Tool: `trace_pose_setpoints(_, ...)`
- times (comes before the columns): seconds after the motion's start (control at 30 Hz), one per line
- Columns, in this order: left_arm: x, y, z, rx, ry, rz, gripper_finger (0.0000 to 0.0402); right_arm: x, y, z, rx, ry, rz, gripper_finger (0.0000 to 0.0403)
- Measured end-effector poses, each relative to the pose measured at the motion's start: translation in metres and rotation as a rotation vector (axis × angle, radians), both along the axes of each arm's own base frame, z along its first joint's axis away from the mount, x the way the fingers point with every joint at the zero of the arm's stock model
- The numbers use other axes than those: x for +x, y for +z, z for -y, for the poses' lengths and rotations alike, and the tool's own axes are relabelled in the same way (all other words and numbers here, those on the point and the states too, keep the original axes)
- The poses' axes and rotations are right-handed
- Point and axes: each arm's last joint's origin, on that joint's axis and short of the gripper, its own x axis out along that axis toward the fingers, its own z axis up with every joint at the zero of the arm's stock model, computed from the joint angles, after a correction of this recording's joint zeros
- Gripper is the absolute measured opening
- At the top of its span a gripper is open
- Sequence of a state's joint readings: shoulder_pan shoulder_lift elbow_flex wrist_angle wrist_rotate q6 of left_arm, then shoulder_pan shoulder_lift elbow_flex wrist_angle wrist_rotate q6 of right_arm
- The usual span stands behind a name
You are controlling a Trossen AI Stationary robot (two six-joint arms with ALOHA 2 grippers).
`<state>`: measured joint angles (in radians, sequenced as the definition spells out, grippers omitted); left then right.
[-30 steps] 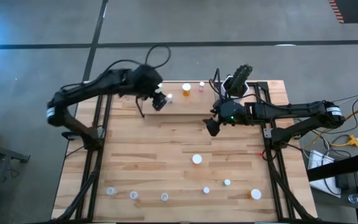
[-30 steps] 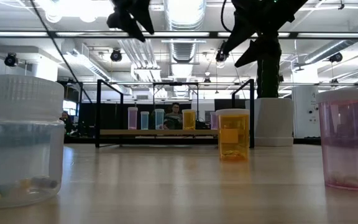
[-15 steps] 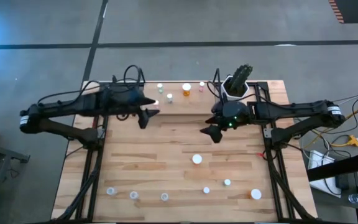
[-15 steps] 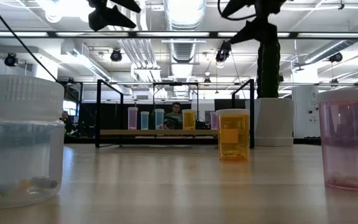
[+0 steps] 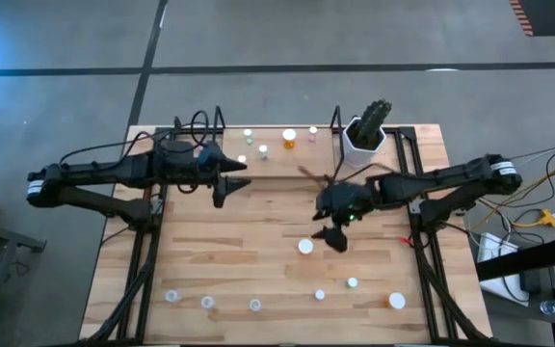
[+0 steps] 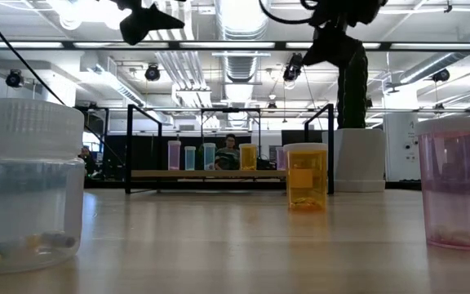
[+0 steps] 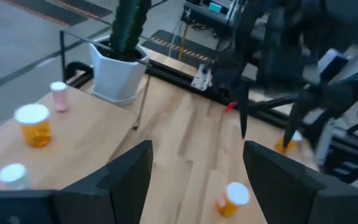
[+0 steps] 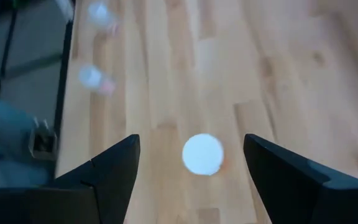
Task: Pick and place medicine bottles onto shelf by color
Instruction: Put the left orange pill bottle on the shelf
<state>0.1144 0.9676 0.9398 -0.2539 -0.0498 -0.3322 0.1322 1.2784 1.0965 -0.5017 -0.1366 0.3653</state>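
Observation:
Several white-capped medicine bottles (image 5: 289, 138) stand on the low wooden shelf (image 5: 279, 164) at the table's far edge. One orange bottle (image 5: 304, 247) stands alone mid-table. My right gripper (image 5: 333, 234) hangs open just right of it, above the table; in its wrist view the bottle's white cap (image 8: 202, 154) shows ahead, between the open fingers of that gripper (image 8: 191, 142). My left gripper (image 5: 227, 183) is open and empty, held high near the shelf's left end, pointing toward the table's right; the left wrist view shows this gripper (image 7: 197, 149) too. Both grippers hang at the top of the low view.
A white pot with a cactus (image 5: 366, 130) stands at the shelf's right end. Several more bottles (image 5: 255, 305) stand along the near edge, among them an orange one (image 5: 394, 301) at the right. Bare planks lie between the two grippers.
My left gripper has drawn back from the shelf toward the table's near side, tipping up from pointing down to nearly level. My right gripper has swung from beside the shelf toward the near edge, arriving over the mid-table orange bottle. No bottle has moved.

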Motion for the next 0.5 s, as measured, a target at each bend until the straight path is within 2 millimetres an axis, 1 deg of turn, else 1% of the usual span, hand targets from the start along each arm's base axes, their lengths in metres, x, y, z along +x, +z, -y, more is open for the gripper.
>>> trace_pose_setpoints(0.1,0.000,0.000,0.000,-0.015,0.000,0.001,0.0235,0.010,-0.016,-0.011,-0.067,0.099,-0.033,0.0278)
trace_pose_setpoints(0.3,0.000,-0.004,0.004,-0.064,-0.023,-0.028,0.0235,0.031,-0.045,-0.026,-0.125,0.191,-0.119,0.0276)
trace_pose_setpoints(0.4,-0.001,-0.009,0.005,-0.071,-0.032,-0.068,0.0235,0.037,-0.058,-0.029,-0.147,0.207,-0.156,0.0276)
trace_pose_setpoints(0.5,-0.003,-0.012,0.005,-0.076,-0.031,-0.104,0.0235,0.041,-0.066,-0.028,-0.174,0.191,-0.182,0.0272)
